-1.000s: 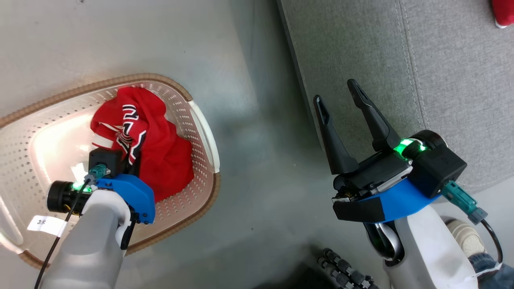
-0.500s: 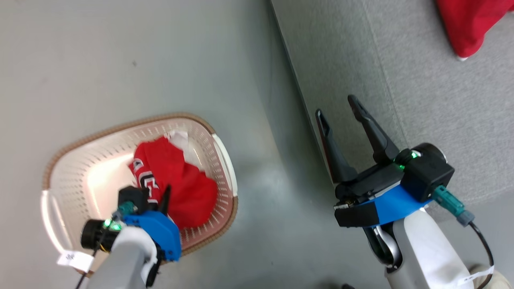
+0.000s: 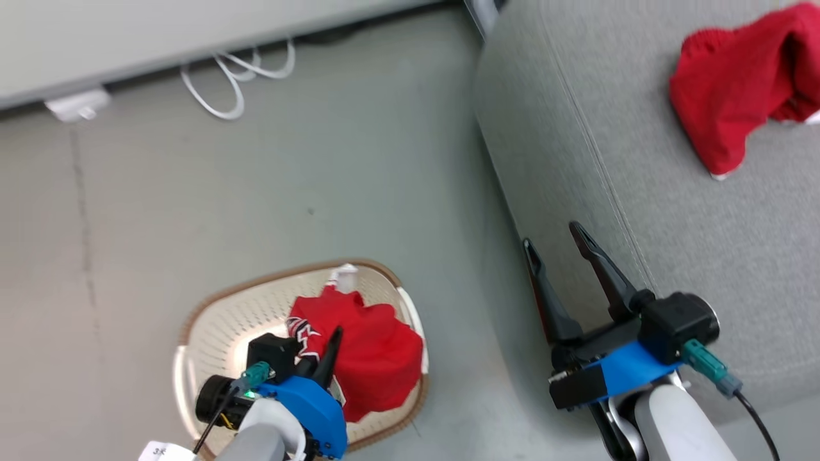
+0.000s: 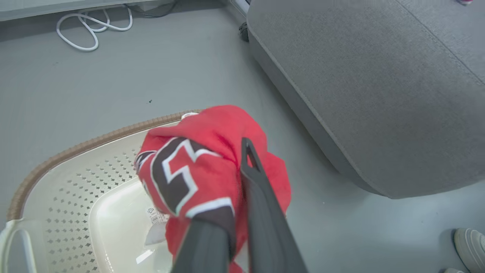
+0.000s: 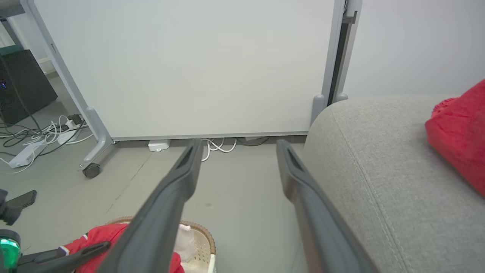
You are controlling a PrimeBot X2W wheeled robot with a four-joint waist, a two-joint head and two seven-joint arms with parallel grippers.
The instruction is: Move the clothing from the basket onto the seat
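Note:
The cream basket (image 3: pixel 256 282) with a brown rim stands on the floor at the lower left. My left gripper (image 3: pixel 323 349) is shut on a red garment with black-and-white lettering (image 3: pixel 378 358), which hangs bunched over the basket. In the left wrist view the cloth (image 4: pixel 197 159) wraps one finger and lies against the other finger (image 4: pixel 257 182), above the basket (image 4: pixel 75 146). A second red garment (image 3: pixel 737 109) lies on the grey seat (image 3: pixel 672 224). My right gripper (image 3: pixel 551 235) is open and empty beside the seat's edge, and its own wrist view shows the same open right gripper (image 5: pixel 238 143).
White cables (image 3: pixel 230 83) lie on the floor by a white wheeled partition (image 5: pixel 189 68). A black box (image 5: pixel 22 83) and more cables sit far left. A shoe (image 4: pixel 470 242) shows near the seat's corner. Bare grey floor (image 3: pixel 384 179) separates basket and seat.
The head camera has swung, so the whole scene has shifted and shrunk. My left gripper has risen with the red garment gathered in it. The right gripper stays open.

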